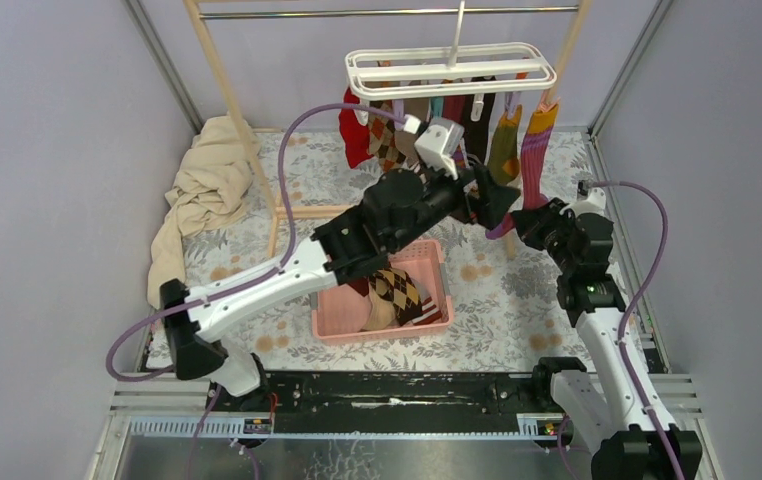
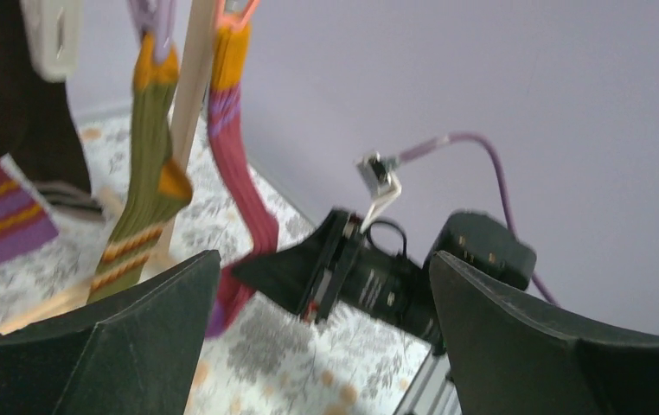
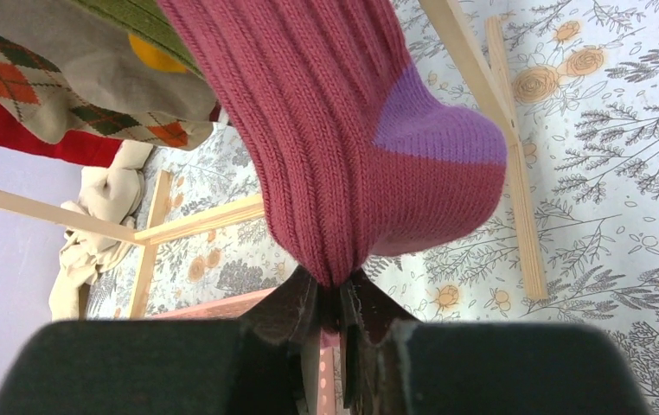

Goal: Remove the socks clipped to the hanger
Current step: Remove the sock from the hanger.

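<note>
The white hanger (image 1: 452, 68) hangs from the metal rail with several socks clipped under it: red (image 1: 354, 135), argyle (image 1: 387, 145), olive (image 1: 504, 145) and a maroon sock with orange cuff (image 1: 535, 160). My right gripper (image 1: 513, 222) is shut on the maroon sock's lower end (image 3: 343, 130), pinched between its jaws (image 3: 336, 298); the sock is still clipped at its top (image 2: 231, 52). My left gripper (image 1: 495, 198) is open and empty (image 2: 326, 328), just left of the right gripper, beside the olive sock (image 2: 144, 199).
A pink basket (image 1: 329, 312) below the left arm holds argyle socks (image 1: 397, 292). A beige cloth (image 1: 207, 185) lies at the left by the wooden rack post (image 1: 232, 100). The rack's floor bar (image 3: 516, 173) runs close to the right gripper.
</note>
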Tool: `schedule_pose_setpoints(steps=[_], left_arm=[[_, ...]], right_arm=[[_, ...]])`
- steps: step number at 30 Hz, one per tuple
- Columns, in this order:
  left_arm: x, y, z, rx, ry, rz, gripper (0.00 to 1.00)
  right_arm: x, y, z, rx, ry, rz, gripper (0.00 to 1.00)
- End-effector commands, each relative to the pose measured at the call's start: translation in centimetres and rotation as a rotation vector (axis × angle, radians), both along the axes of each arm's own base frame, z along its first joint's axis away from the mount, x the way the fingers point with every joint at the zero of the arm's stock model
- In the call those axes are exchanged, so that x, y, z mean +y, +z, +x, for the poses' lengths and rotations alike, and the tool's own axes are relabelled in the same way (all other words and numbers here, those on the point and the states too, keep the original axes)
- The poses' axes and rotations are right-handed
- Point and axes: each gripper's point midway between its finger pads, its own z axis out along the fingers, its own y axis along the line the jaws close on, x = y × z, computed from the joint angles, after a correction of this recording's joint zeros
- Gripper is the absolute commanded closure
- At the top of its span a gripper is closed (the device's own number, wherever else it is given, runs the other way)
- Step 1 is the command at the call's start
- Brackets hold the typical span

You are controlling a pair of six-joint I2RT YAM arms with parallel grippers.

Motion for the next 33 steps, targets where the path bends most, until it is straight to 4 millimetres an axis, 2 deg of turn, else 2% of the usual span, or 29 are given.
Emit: schedule_pose_setpoints(steps=[1,5,8,12,17,23,29,32,33], left_arm=[[-2.1,2.9,1.9,-0.078,0.037,-0.010,0.01],[-4.1,4.6,3.1,-0.102,0.042,-0.033,0.01],[-5.3,5.0,3.8,-0.103,0.043,-0.031,0.01],[-6.4,5.9,4.4,-0.112,0.047,-0.047,0.01],[-7.6,7.0,5.2,-0.127,0.051,-0.068,0.01],[-9.0,5.8,7.4,-0.111,0.056,-0.068,0.01],[-8.3,4.3,10.3,-0.082,0.084,-0.066,0.01],[-7.5,4.0,10.6,-0.077,0.090,-0.050,0.01],[-7.3,3.0,10.4,-0.070,0.086,-0.027,0.01]], right_arm=[[-0.3,3.2,-0.8,-0.042,0.006,-0.044,0.86],[-0.3,3.8,-1.8,-0.016,0.014,-0.065,0.87],[-0.8,4.4,-2.6,0.001,0.003,-0.102,0.89],[-2.0,5.4,-3.8,0.013,-0.047,-0.151,0.90],[-2.4,7.4,-4.9,-0.023,-0.082,-0.139,0.91],[-3.0,10.3,-6.3,-0.062,-0.112,-0.150,0.91],[-2.8,12.6,-8.1,-0.095,-0.098,-0.162,0.91],[-2.3,12.7,-8.5,-0.093,-0.065,-0.156,0.91],[-1.8,12.5,-8.4,-0.091,-0.039,-0.148,0.92]])
